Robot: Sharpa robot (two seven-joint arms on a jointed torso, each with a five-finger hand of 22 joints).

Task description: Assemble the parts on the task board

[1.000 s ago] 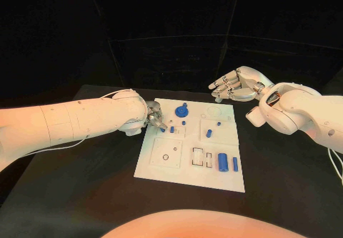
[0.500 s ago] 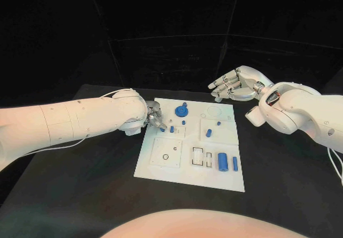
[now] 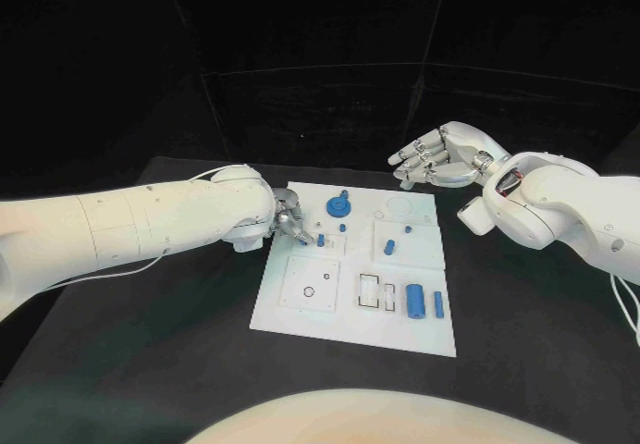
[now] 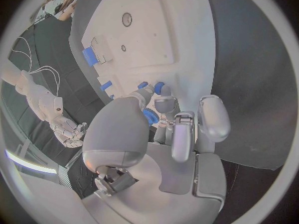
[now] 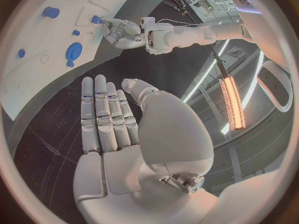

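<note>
Black desk [image 3: 160, 351] against a dark background. The white task board [image 3: 358, 277] lies at centre, its long axis running away from the robot. Small blue parts lie in its recesses, among them a cylinder [image 3: 416, 302] lying lengthwise. Left hand [image 3: 289, 222], at the board's left edge, pinches a small blue part [image 4: 157, 88]. Right hand [image 3: 440, 155] hovers beyond the far right corner, fingers straight and together, holding nothing.

black table [image 3: 160, 351], white task board [image 3: 350, 324]

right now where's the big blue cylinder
Head view: the cylinder lies on the board's near right part, between a rectangular slot and a thinner blue pin.
</note>
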